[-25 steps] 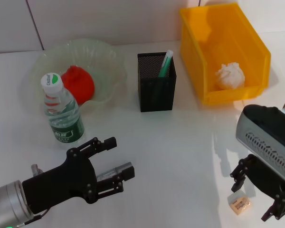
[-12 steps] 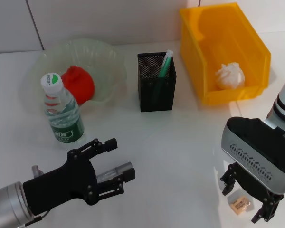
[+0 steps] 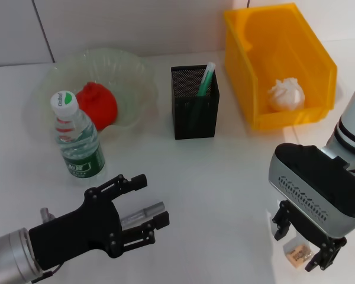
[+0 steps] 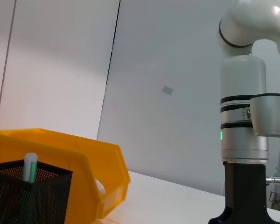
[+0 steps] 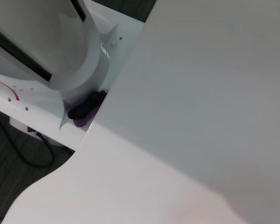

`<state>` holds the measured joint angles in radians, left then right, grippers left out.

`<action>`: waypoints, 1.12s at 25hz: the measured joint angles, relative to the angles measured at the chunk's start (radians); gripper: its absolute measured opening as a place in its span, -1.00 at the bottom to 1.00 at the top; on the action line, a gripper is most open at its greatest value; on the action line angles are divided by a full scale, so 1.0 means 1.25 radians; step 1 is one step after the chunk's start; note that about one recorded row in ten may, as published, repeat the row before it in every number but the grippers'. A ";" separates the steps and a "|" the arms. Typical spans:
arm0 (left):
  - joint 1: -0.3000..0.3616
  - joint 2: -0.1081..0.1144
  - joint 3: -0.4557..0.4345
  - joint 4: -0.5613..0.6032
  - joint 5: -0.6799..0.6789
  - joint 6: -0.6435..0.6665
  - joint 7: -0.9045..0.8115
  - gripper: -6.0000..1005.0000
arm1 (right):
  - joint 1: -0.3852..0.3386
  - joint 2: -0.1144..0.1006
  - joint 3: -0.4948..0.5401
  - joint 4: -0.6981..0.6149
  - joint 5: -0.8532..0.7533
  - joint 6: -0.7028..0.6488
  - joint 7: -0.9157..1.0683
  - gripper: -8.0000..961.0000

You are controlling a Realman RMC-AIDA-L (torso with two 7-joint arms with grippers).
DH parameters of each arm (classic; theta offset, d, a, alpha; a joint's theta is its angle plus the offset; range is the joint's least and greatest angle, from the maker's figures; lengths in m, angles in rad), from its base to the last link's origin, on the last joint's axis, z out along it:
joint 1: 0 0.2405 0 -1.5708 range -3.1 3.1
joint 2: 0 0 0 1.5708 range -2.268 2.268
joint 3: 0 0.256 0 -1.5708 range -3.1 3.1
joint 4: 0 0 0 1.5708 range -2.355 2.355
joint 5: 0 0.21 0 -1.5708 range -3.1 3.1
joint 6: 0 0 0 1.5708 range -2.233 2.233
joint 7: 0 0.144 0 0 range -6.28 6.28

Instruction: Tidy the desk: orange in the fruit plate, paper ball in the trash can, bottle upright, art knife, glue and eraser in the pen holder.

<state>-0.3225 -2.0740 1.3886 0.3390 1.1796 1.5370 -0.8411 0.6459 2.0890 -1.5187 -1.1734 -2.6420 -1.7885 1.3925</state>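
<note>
On the left, the left gripper (image 3: 143, 213) hovers low over the desk (image 3: 219, 177), fingers spread wide, gripping nothing. Behind it the bottle (image 3: 78, 136) stands upright, just in front of the fruit plate (image 3: 130, 71) with the orange (image 3: 97, 105) in it. In the middle is the pen holder (image 3: 194, 109), a white-tipped green stick (image 3: 206, 78) poking out. Farther right, the paper ball (image 3: 286, 94) lies in the yellow bin (image 3: 260, 35). At the near right, the right gripper (image 3: 299, 245) hangs with its fingers apart on either side of the eraser (image 3: 298, 254) on the desk.
</note>
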 joint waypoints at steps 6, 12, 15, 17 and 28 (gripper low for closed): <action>0.000 0.000 0.000 0.000 0.000 0.001 0.000 0.65 | 0.004 -0.001 -0.006 0.005 0.003 -0.002 0.008 0.40; 0.000 0.000 0.000 0.000 0.000 0.001 0.000 0.65 | 0.001 0.000 -0.027 0.002 0.004 -0.006 0.014 -0.04; 0.000 0.000 0.000 0.000 0.000 0.001 0.000 0.65 | 0.000 0.000 -0.029 0.002 0.004 -0.007 0.015 -0.04; -0.001 0.000 0.000 0.000 0.000 0.001 0.000 0.65 | 0.000 0.000 -0.029 0.001 0.004 -0.005 0.015 -0.04; -0.002 0.000 0.000 -0.001 0.000 0.000 0.000 0.65 | 0.007 -0.001 -0.034 0.010 0.000 -0.002 0.031 -0.44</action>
<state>-0.3252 -2.0739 1.3881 0.3376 1.1796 1.5365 -0.8405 0.6543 2.0883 -1.5618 -1.1603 -2.6420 -1.7914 1.4314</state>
